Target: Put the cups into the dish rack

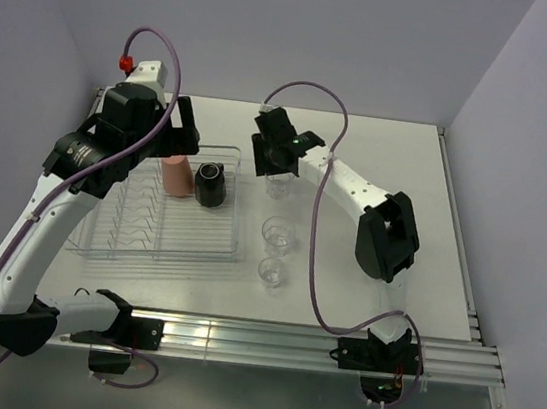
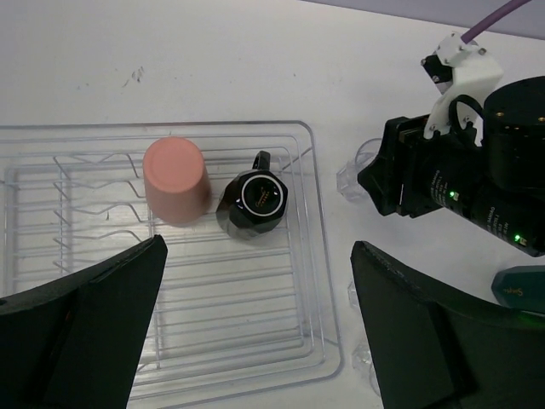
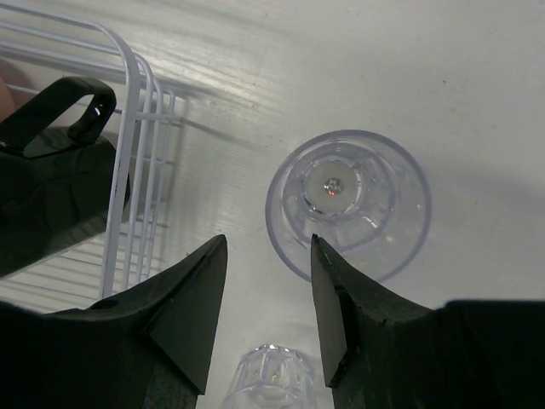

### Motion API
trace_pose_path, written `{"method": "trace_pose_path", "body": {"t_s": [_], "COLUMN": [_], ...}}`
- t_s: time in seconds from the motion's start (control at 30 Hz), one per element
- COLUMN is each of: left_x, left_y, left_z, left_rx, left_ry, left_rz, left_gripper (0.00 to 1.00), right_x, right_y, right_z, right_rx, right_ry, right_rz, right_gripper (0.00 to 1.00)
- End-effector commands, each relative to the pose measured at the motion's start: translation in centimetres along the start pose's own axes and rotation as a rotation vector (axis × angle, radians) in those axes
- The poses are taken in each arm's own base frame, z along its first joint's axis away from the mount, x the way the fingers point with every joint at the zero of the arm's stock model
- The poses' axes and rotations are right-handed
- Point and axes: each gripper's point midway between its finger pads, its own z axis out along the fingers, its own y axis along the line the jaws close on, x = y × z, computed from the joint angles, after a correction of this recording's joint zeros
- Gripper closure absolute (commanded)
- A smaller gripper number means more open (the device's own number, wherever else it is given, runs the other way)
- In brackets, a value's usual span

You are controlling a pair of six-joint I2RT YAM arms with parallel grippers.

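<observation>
The right jaws hang partly spread and empty over the table (image 1: pixel 427 265). The tumbler (image 3: pixel 347 204) I judge to be next stands just ahead of their tips, a little toward the right-hand one, touching neither. A second tumbler (image 3: pixel 271 375) shows under the gap, nearer the wrist. The rack (image 3: pixel 128 128) lies off to the left of these jaws with the mug (image 3: pixel 51 170) inside its rim. The left jaws stand wide and empty above the rack, with the cup (image 2: pixel 175 180) and the mug ahead of them, side by side. The tumbler looks light and stiff, with a smooth clear wall that is likely slippery, and whether it is glass or plastic cannot be told. A pinch over the rim, one jaw inside and one outside, seems safer than squeezing across the tapered body, where it could squirt free or tip
</observation>
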Motion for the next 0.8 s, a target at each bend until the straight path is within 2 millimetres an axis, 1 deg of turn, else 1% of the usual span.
{"method": "trace_pose_path", "body": {"t_s": [0.0, 0.07, 0.1, 0.2, 0.37, 0.4, 0.47, 0.5, 0.6, 0.63, 0.7, 0.73, 0.77], "left_x": [-0.1, 0.1, 0.1, 0.1, 0.2, 0.4, 0.7, 0.8, 1.1, 1.2, 1.3, 1.5, 2.0], "left_y": [0.4, 0.5, 0.6, 0.7, 0.7, 0.7, 0.6, 0.6, 0.7, 0.3, 0.0, -0.7, -1.0], "left_z": [0.2, 0.3, 0.2, 0.1, 0.3, 0.4, 0.7, 0.7, 1.1, 1.1, 1.5, 1.5, 1.8], "left_rx": [-0.017, -0.021, -0.019, -0.019, -0.017, -0.013, -0.007, -0.005, -0.001, 0.021, 0.047, 0.088, 0.112], "left_ry": [-0.024, -0.019, -0.022, -0.025, -0.029, -0.022, -0.016, -0.017, -0.024, -0.020, -0.023, -0.014, -0.005], "left_rz": [-0.025, -0.029, -0.031, -0.032, -0.036, -0.038, -0.042, -0.044, -0.056, -0.060, -0.073, -0.078, -0.080], "left_gripper": [0.03, 0.03, 0.03, 0.03, 0.03, 0.03, 0.03, 0.04, 0.04, 0.04, 0.03, 0.03, 0.02], "right_x": [-0.3, 0.0, 0.6, 1.2, 1.9, 2.2, 2.3, 2.3, 2.1, 1.8, 0.6, 0.1, -0.4], "right_y": [1.3, 1.5, 1.4, 1.1, 0.7, 0.4, 0.2, 0.0, -0.4, -0.7, -1.4, -1.8, -2.2], "right_z": [0.7, 1.3, 2.2, 3.1, 3.9, 4.4, 4.5, 4.6, 4.1, 3.8, 2.5, 1.9, 1.2], "right_rx": [-0.003, -0.003, 0.006, 0.032, 0.063, 0.079, 0.090, 0.099, 0.116, 0.125, 0.140, 0.150, 0.151], "right_ry": [-0.002, 0.012, 0.031, 0.053, 0.073, 0.084, 0.090, 0.088, 0.078, 0.069, 0.041, 0.028, 0.016], "right_rz": [-0.032, -0.035, -0.038, -0.043, -0.049, -0.055, -0.057, -0.057, -0.056, -0.052, -0.031, -0.022, -0.010], "right_gripper": [0.49, 0.50, 0.51, 0.52, 0.61, 0.66, 0.73, 0.82, 1.00, 1.00, 1.00, 1.00, 1.00]}}
